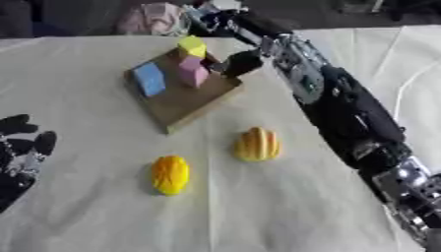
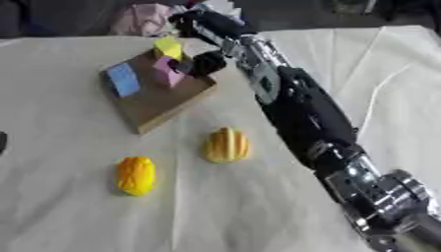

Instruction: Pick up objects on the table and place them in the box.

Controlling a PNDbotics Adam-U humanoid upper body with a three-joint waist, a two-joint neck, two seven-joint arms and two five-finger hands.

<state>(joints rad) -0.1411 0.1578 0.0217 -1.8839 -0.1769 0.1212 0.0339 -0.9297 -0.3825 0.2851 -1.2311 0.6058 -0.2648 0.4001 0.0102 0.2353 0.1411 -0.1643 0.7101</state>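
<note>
While the left robot hand (image 1: 21,147) hovers open at the near left edge of the white-draped counter (image 1: 86,216), a smooth orange-yellow oval object (image 1: 171,174) lies nearest, its long axis running near to far, with a ribbed yellow-orange object (image 1: 257,144) just beyond to its right, also lengthwise near to far. Farther back the flat brown box (image 1: 185,96), set cornerwise, carries a blue block (image 1: 150,78), a pink block (image 1: 193,71) and a yellow block (image 1: 192,47). The right robot hand (image 1: 237,64) hovers at the box's far right edge beside the pink block; whether its fingers are curled I cannot tell.
</note>
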